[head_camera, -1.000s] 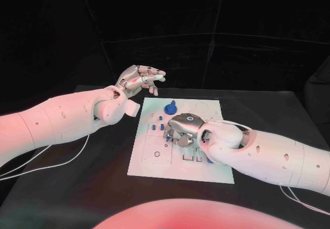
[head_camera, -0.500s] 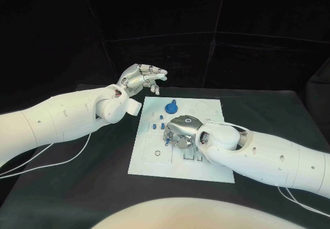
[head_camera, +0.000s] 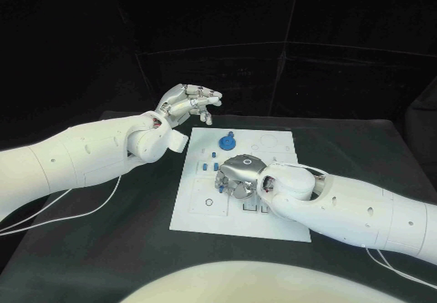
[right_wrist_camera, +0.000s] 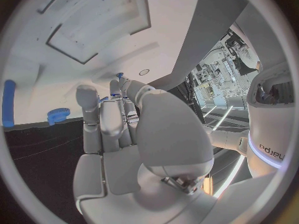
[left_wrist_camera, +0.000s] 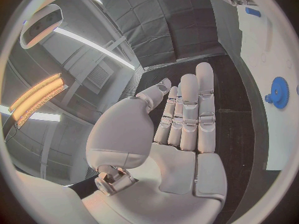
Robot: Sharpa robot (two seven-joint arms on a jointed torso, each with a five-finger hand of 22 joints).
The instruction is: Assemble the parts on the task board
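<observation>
Task board (head_camera: pixel 205 211) lies mid-desk, assembly seemingly partway. Right hand (head_camera: pixel 239 177) curls low over its middle slots; whether it holds a part, I cannot tell. Farther off, a blue gear (head_camera: pixel 228 142) waits loose; left hand (head_camera: pixel 189 104) hovers beyond, fingers apart, empty.

The right robot hand (head_camera: pixel 239 175) has apparently edged nearer along the task board (head_camera: pixel 205 211).

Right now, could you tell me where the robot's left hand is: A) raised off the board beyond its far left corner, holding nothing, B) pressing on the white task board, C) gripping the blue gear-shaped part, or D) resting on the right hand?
A: the left hand is lifted past the far left corner of the white task board, nothing in it.
</observation>
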